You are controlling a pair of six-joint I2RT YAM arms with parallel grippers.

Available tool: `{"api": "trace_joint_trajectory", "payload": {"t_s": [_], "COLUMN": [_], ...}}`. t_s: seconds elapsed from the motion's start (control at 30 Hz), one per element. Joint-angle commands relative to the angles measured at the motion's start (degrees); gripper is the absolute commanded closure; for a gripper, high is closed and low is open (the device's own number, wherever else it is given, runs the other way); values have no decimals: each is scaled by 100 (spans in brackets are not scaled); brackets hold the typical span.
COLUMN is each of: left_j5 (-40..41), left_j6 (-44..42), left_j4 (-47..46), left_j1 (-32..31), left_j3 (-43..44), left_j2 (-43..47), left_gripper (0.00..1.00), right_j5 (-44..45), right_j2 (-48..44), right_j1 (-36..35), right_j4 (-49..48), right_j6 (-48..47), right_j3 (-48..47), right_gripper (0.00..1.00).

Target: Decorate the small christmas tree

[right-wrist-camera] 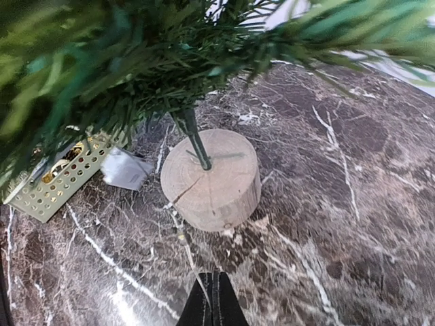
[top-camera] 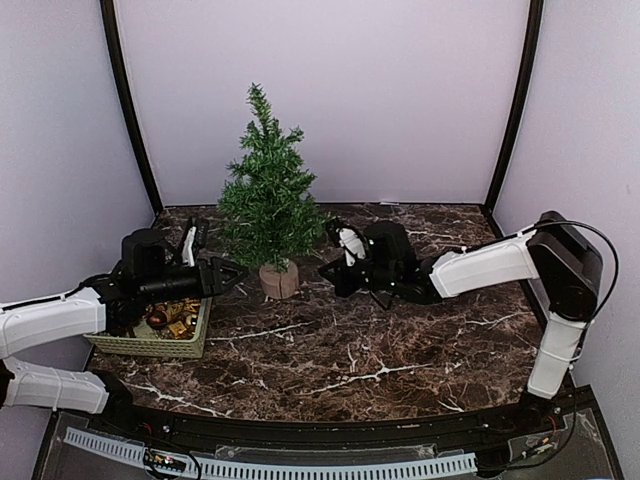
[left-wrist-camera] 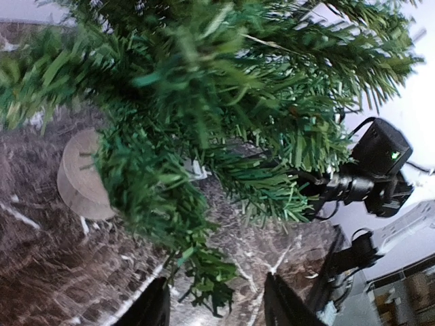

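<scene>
— Where is the small christmas tree (top-camera: 268, 190) found, and why there?

— The miniature dark-green bristly fir is seen upright on its round pale wooden stump (top-camera: 279, 281). It stands between the two sets of jaws, which face it from opposite sides. It is judged to be set centrally so that its branches can be reached from either side.

— How are the jaws held?

— The left jaws are spread apart, with a lower branch tip hanging in the gap; nothing is seen gripped. The right jaws are pressed fully together, low down and aimed at the stump. Whether a thin thread is pinched there cannot be told.

— And the supplies?

— A pale perforated rectangular basket (top-camera: 150, 345) is placed below and behind the left jaws, presumably so that decorations can be drawn from that side. Small golden and brown ornaments (top-camera: 172, 322) are seen inside it. A small white tag (right-wrist-camera: 126, 168) lies just beside the basket, beyond the right jaws and left of the stump.

— The surface and the room?

— A dark brown marble-patterned worktop (top-camera: 400, 340) with white veins is seen, flat and glossy. The stump is judged to stand steadily on it. The worktop is enclosed by plain pale lilac walls (top-camera: 330, 90) with black corner posts (top-camera: 128, 110).
</scene>
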State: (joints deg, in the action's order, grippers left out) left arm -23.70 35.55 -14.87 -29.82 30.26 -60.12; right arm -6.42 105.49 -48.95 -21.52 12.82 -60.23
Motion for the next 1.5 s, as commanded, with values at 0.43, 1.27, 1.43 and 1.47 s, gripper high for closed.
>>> {"api": "trace_joint_trajectory", "payload": {"t_s": [0.43,1.27,1.43,1.47], "left_j5": [951,-287,-417,-421], "left_j6": [-120,-1552,-1738,-1778], "left_j4": [70,-837,-965,-970], "left_j1": [266,1909,2069,2110], "left_j3": [117,1154,1410,1446], "left_j2": [112,-1841,-2205,-2227], "left_gripper": [100,100,100,98], "right_j5": [2412,2900,2821,2787], "right_j2": [-3986,-4025,-3948,-3920], "right_j1": [205,810,976,1039], "right_j4": [2183,2353,2349,2372], "right_j6": [1047,1331,1170,1115], "right_j3": [1667,903,599,505], "right_gripper": [100,100,100,100]}}
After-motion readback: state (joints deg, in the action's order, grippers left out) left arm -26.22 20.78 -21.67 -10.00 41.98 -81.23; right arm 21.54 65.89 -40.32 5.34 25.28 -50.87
